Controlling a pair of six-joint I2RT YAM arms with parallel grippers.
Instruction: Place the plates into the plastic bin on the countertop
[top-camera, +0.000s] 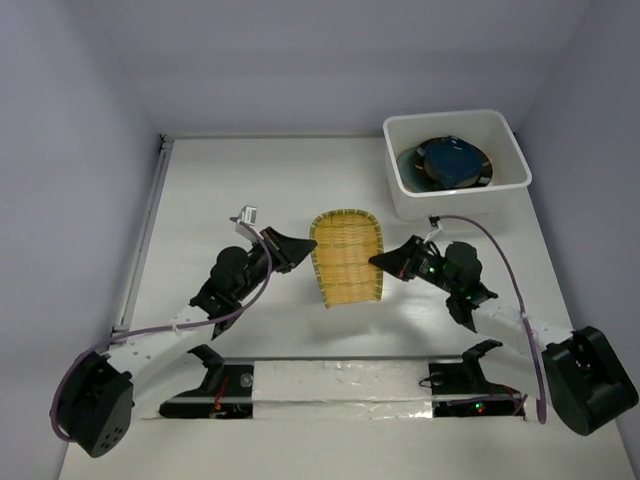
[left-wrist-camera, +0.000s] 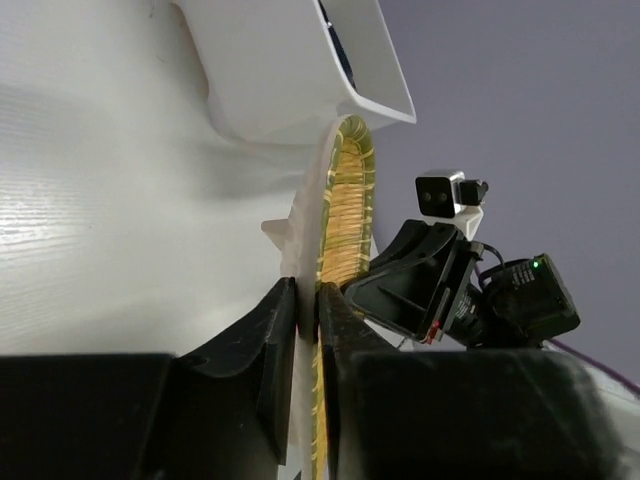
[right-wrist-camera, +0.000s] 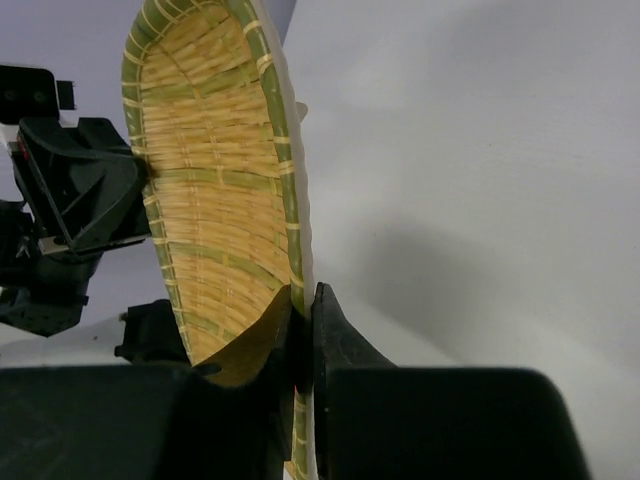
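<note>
Bamboo plate (top-camera: 347, 258) is mid-table (top-camera: 230, 180), between both arms, near the bin (top-camera: 440, 205), just in front & left of it. L gripper (top-camera: 306, 244) fingers clamped on plate's left rim, R gripper (top-camera: 380, 260) clamped on right rim. Blue plate (top-camera: 450, 162) lies inside bin w/ other dishes under it.

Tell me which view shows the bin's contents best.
Top external: it looks down into the plastic bin, showing the dark blue plate stacked on others. Left wrist sees mostly its outer wall and rim. Right wrist: no bin, mainly the bamboo plate.
</note>
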